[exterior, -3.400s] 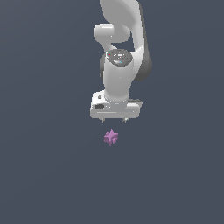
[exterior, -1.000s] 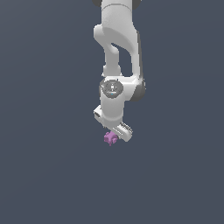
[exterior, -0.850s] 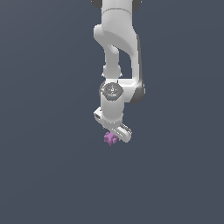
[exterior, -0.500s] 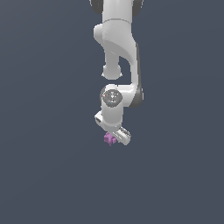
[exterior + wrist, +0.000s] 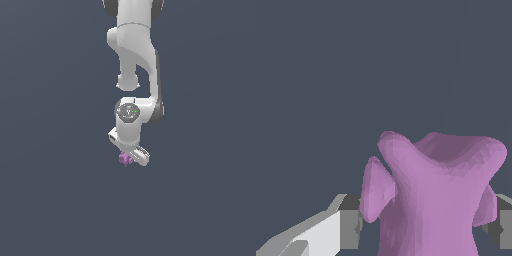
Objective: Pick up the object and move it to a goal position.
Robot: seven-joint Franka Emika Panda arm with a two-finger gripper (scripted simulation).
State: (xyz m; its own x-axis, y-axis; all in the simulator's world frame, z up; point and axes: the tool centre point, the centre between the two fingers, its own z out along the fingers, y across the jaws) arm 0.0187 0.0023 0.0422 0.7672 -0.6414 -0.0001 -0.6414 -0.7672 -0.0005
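The object [image 5: 124, 159] is a pink-purple lump with stubby prongs, pinched between the fingers [image 5: 346, 220] of the tool [image 5: 129, 158], at 6 o'clock below the wrist. The surroundings are uniform dark grey.

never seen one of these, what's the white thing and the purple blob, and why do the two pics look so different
The white thing is a robot arm, drawn by a computer simulation rather than filmed. At its lower end is its tool, a pair of fingers for grasping.

The purple blob is a small spiky object, the thing the arm is meant to pick up and carry somewhere. It sits right at the tool's tip, much smaller than the tool.

One picture comes from a camera standing apart from the arm, so you see the whole arm against a plain dark grey background. The other comes from a camera on the arm's wrist, very near the object, so it fills the frame, with a grey finger on each side. The tool appears closed on it.
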